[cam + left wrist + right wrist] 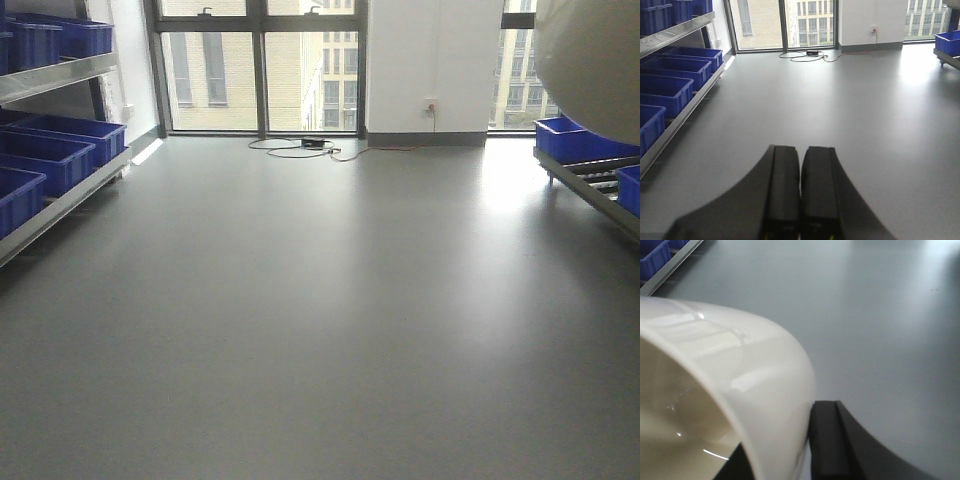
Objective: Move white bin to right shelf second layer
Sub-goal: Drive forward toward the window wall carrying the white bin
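White bin [740, 370] wall pinched in right gripper [790, 455], held off floor [320, 300], upper right of front view. Left gripper [800, 200] pressed together, empty. Step: carry. Next: drive to right shelf [590, 182] far right, lift bin onto second layer rollers

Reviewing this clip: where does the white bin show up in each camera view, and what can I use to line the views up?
Front-facing: white bin fills the top right corner, cut by the frame.
Left wrist: not in it; the shut left tool sits bottom centre.
Right wrist: fills the lower left, its wall gripped by the right tool.
Shared landmark: blue crates at the left edge of all three.
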Controlling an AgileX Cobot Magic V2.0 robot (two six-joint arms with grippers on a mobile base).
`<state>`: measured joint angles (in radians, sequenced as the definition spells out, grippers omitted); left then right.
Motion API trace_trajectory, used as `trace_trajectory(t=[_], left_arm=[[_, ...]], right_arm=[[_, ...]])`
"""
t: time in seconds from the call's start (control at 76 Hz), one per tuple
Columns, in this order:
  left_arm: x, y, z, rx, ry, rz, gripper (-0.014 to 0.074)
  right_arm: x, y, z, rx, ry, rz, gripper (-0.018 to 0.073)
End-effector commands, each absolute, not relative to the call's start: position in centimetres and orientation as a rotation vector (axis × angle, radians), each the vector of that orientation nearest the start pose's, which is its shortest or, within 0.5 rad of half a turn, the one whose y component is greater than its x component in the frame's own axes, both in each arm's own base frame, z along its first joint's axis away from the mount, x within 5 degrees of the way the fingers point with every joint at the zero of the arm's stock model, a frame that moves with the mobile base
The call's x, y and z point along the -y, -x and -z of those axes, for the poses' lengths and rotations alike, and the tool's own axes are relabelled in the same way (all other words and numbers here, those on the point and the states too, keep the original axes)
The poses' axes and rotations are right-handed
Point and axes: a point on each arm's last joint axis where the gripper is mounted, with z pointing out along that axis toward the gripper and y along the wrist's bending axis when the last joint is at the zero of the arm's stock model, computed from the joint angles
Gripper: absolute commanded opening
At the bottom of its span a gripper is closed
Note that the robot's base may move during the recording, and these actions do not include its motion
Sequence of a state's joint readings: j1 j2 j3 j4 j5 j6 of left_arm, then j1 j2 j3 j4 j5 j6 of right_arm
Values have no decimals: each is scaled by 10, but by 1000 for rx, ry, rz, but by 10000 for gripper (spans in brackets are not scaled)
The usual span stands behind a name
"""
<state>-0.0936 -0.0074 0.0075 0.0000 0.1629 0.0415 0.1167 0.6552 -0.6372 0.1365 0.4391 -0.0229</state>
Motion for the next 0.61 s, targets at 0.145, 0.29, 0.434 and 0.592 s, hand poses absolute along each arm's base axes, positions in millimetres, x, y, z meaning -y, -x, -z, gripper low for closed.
trace_trajectory(t=[0.145,0.29,0.434,0.592], left_arm=[[6,-56,-192,-1580,-108,47,85],[6,-56,-192,-1580,-108,47,85],[6,-56,-192,-1580,-108,47,85],[6,-56,-192,-1580,-108,47,85]], right_arm=[[-20,-133,-352,-1809,32,-206,48],[-20,-133,-352,-1809,32,-206,48],[-20,-133,-352,-1809,32,-206,48],[-20,-133,-352,-1809,32,-206,48]])
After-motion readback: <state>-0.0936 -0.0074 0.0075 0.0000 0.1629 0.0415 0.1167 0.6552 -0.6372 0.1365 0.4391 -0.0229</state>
